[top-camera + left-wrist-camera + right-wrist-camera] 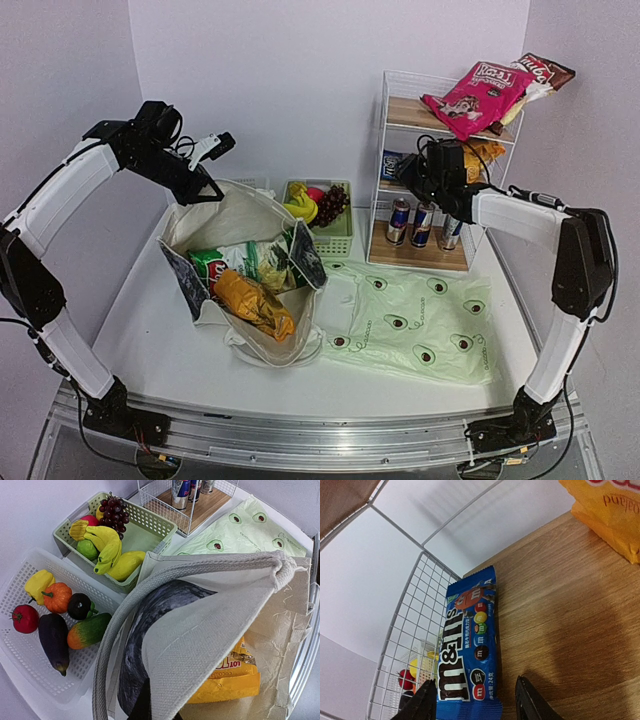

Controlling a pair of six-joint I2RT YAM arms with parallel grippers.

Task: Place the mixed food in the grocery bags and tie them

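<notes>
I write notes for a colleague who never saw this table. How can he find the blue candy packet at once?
Find the wire rack at the back right and look at its middle wooden shelf. The packet lies at that shelf's left end, by the wire side, with the open right gripper around its end. It alone is blue, with M&M's lettering; its shelf neighbour is an orange bag.

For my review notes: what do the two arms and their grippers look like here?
The left arm and right arm both have white link shells with black joints. A thin black cable loops at the left wrist. The left gripper is black, with a white part beside it. The right gripper has dark, tapered fingers.
</notes>
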